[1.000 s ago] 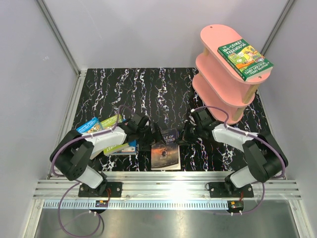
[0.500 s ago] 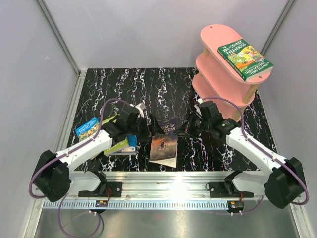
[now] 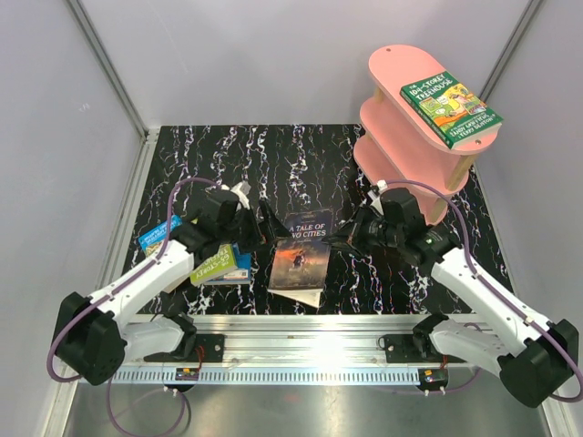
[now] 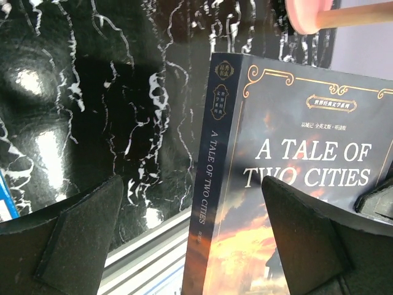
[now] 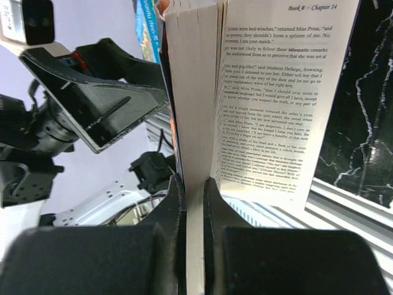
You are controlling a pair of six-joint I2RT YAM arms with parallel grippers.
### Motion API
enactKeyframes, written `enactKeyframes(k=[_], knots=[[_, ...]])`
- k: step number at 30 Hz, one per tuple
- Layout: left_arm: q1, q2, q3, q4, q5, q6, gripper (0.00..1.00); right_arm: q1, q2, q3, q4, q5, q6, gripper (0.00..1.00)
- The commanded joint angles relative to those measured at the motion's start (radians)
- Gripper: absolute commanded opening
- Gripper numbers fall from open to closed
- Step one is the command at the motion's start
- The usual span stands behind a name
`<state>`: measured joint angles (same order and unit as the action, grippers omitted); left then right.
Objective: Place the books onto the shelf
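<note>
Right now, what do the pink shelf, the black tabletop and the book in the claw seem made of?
Shelf: matte pink boards, painted wood or plastic, on pale wood-coloured posts.
Tabletop: glossy black marble look, white veins, glare; possibly printed film.
Book: paper, printed pages fanning; smooth card cover.

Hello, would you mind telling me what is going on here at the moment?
The right gripper is shut on the page edge of the Two Cities book, tipping it up off the table, with some pages fanning loose. The left gripper hangs open by its spine, holding nothing. One Treehouse book lies on the shelf's top tier; other books lie on the table at the left.
</note>
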<state>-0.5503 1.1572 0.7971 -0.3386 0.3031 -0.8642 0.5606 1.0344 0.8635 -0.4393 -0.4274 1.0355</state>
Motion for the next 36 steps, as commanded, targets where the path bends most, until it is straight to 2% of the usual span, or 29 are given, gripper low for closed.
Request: enactKeyframes(k=[1,5,6,11,15,18,19,22,28,29,32,33,36], knots=[[0.006,-0.033,-0.013,0.101,0.065,-0.022,0.99,0.009,-0.062,0.007,0.189,-0.057,0.098,0.00],[0.006,-0.031,-0.035,0.231,0.152,-0.087,0.99,0.009,-0.097,-0.102,0.370,-0.071,0.205,0.00],[0.006,-0.031,-0.039,0.280,0.166,-0.099,0.99,0.009,-0.102,-0.122,0.467,-0.074,0.227,0.00],[0.006,-0.039,-0.039,0.328,0.206,-0.131,0.99,0.009,-0.085,-0.247,0.788,-0.112,0.380,0.00],[0.006,-0.047,-0.045,0.378,0.235,-0.148,0.95,0.009,-0.047,-0.293,0.937,-0.135,0.448,0.00],[0.006,-0.056,-0.053,0.434,0.264,-0.176,0.83,0.009,-0.024,-0.297,0.965,-0.149,0.452,0.00],[0.006,-0.056,-0.053,0.444,0.283,-0.179,0.76,0.009,-0.022,-0.297,0.971,-0.154,0.454,0.00],[0.006,-0.053,-0.053,0.503,0.326,-0.202,0.67,0.009,-0.010,-0.304,0.999,-0.159,0.460,0.00],[0.009,-0.080,-0.062,0.524,0.329,-0.211,0.69,0.009,0.021,-0.316,1.117,-0.177,0.511,0.00],[0.010,-0.085,-0.065,0.535,0.332,-0.214,0.60,0.009,0.023,-0.313,1.119,-0.180,0.511,0.00],[0.016,-0.097,-0.088,0.616,0.356,-0.255,0.43,0.005,0.027,-0.314,1.114,-0.194,0.505,0.00],[0.018,-0.099,-0.094,0.639,0.361,-0.283,0.32,0.007,0.029,-0.316,1.113,-0.197,0.503,0.00],[0.026,-0.111,-0.098,0.716,0.373,-0.338,0.19,0.007,0.042,-0.320,1.107,-0.206,0.495,0.00]])
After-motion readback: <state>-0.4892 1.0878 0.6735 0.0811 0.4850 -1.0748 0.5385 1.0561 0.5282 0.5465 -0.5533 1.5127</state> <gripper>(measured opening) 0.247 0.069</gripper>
